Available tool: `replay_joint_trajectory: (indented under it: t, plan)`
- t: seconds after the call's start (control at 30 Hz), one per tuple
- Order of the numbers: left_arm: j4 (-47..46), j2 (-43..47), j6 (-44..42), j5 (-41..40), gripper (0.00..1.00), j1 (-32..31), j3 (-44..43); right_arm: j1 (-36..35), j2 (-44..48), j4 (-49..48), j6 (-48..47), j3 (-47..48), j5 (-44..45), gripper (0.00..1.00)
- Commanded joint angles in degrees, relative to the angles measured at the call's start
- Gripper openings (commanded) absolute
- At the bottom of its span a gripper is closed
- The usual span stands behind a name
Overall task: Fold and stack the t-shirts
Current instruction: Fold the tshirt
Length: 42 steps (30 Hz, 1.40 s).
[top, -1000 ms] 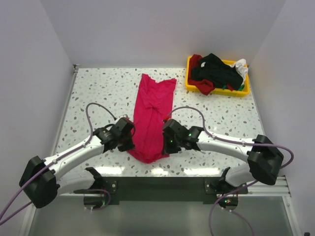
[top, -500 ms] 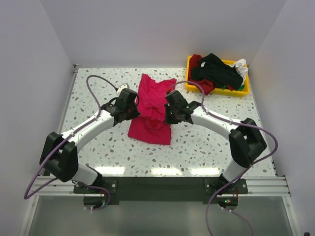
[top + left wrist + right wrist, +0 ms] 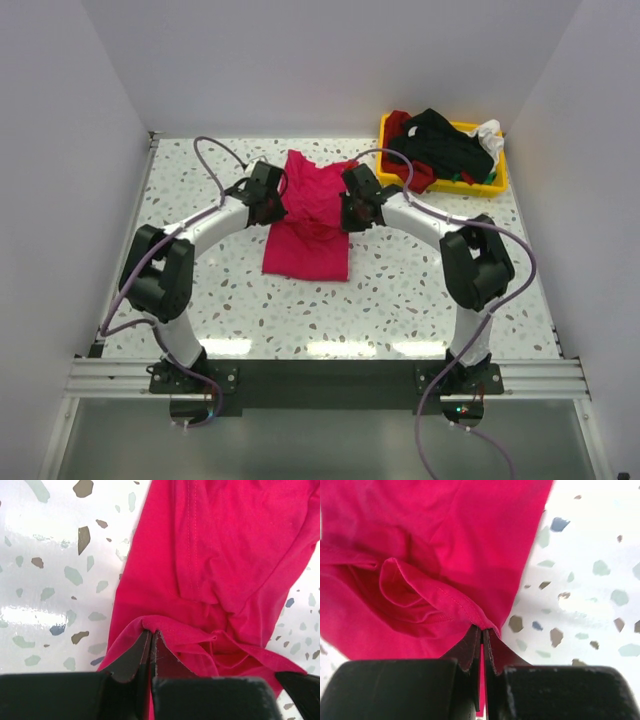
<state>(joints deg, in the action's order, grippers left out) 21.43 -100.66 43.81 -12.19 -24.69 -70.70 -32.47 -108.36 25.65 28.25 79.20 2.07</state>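
Toward upper middle, left gripper (image 3: 270, 199) and right gripper (image 3: 352, 206), clamped on the pink shirt (image 3: 307, 245), are carrying its hem farther up than before.

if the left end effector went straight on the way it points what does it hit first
Most likely the pink t-shirt itself: the left end effector is shut on its edge, and more of that cloth lies directly ahead.

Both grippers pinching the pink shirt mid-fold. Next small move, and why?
Probably carry the pinched edge a little farther along. The left gripper and right gripper are each shut on the pink shirt, and the raised edge is short of its far end.
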Motion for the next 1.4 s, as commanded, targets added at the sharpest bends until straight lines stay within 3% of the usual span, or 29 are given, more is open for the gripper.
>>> replay_joint_trajectory:
  t: [0.0, 0.03, 0.07, 0.1, 0.13, 0.2, 0.23, 0.33, 0.6, 0.83, 0.9, 1.03, 1.23, 1.37]
  plan:
    - [-1.83, -1.9, -1.62, -0.47, 0.08, 1.04, -3.57, 1.97, -2.03, -1.13, -1.53, 3.59, -1.18, 0.0]
    - [-2.09, -2.95, -2.49, 0.23, 0.23, 1.31, -4.09, 2.23, -3.25, -0.43, -2.23, 5.07, -1.8, 0.05]
    - [-1.57, -3.4, -3.11, 0.41, 0.4, 1.31, -5.23, 2.5, -3.79, 0.01, -2.84, 5.87, -1.98, 0.24]
    - [-1.22, -3.75, -3.64, 0.41, 0.72, 1.31, -5.76, 2.85, -4.05, 0.54, -3.28, 7.18, -3.8, 0.33]
    - [-1.13, -3.4, -3.91, 0.23, 0.78, 1.31, -6.03, 3.02, -3.88, 1.5, -3.9, 7.63, -4.52, 0.51]
    - [-0.95, -1.66, -4.17, -0.12, 0.93, 1.31, -5.77, 3.11, -2.75, 2.21, -4.87, 7.55, -5.84, 0.64]
    - [-0.95, -0.77, -4.26, -0.9, 0.97, 1.31, -5.42, 3.03, -1.61, 1.86, -5.05, 6.77, -6.54, 0.78]
    - [0.1, 3.36, -4.26, -2.48, 1.0, 1.4, -1.66, 3.11, 3.31, -0.07, -5.4, 2.11, -8.12, 0.98]
    - [-0.69, 15.65, -4.0, 2.6, 1.0, 1.4, 14.43, 1.27, 14.65, -5.87, 0.39, -17.47, -17.53, 0.99]
    - [-6.13, 19.63, -1.98, 8.49, 1.0, 1.4, 26.56, -2.6, 15.72, -13.07, 7.6, -26.46, -19.91, 0.94]
    - [-7.62, 19.19, -1.63, 9.02, 0.95, 1.4, 27.62, -2.69, 15.46, -14.83, 9.44, -27.95, -19.21, 0.88]
    - [-8.86, 17.08, -1.45, 9.9, 0.85, 1.4, 28.59, -2.69, 14.4, -18.6, 11.82, -30.06, -18.42, 0.66]
    - [-10.53, 14.36, -1.19, 10.43, 0.66, 1.4, 29.04, -2.69, 12.03, -18.44, 11.48, -29.89, -15.34, 0.56]
    - [-11.93, 13.21, -0.66, 11.66, 0.46, 1.4, 30.09, -2.69, 11.15, -18.88, 11.91, -29.98, -15.51, 0.43]
